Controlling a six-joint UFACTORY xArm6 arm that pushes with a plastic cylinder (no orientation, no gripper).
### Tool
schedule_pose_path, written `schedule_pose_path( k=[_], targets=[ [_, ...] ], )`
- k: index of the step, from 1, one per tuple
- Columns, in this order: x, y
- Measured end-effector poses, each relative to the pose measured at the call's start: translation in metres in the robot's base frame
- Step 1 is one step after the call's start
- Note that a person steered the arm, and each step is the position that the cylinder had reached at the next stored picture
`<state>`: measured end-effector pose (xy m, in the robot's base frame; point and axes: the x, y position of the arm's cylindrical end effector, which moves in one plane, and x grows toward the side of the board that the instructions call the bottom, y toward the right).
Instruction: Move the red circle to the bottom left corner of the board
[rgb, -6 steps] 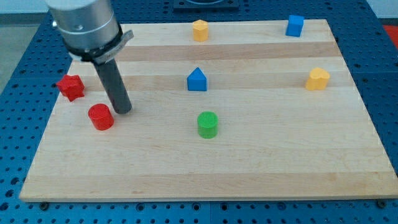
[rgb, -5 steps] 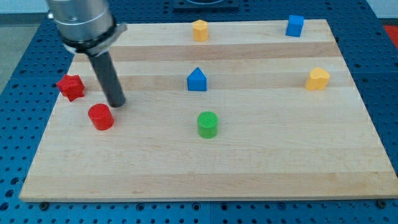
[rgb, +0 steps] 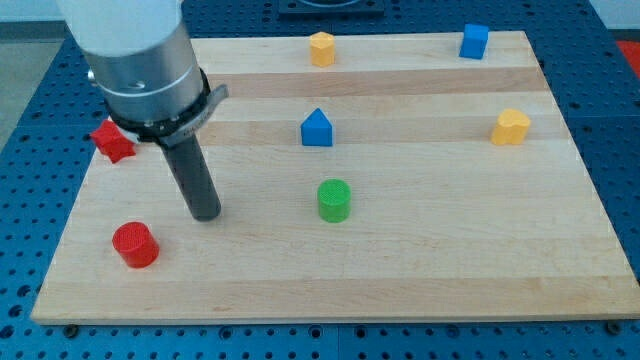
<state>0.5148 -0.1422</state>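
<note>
while my tip (rgb: 207, 213) stands apart, red circle (rgb: 135, 246) nears board (rgb: 420, 270) edge.

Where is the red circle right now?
The red circle sits near the board's bottom-left corner in the camera view, down and left of my tip and apart from it, below the red star.
</note>
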Motion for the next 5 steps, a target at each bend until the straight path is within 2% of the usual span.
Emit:
schedule_pose_path(
  k=[1,3,5],
  targets=[
    [0.020,-0.022],
    [0.026,-0.072],
    [0.032,-0.095]
  ],
)
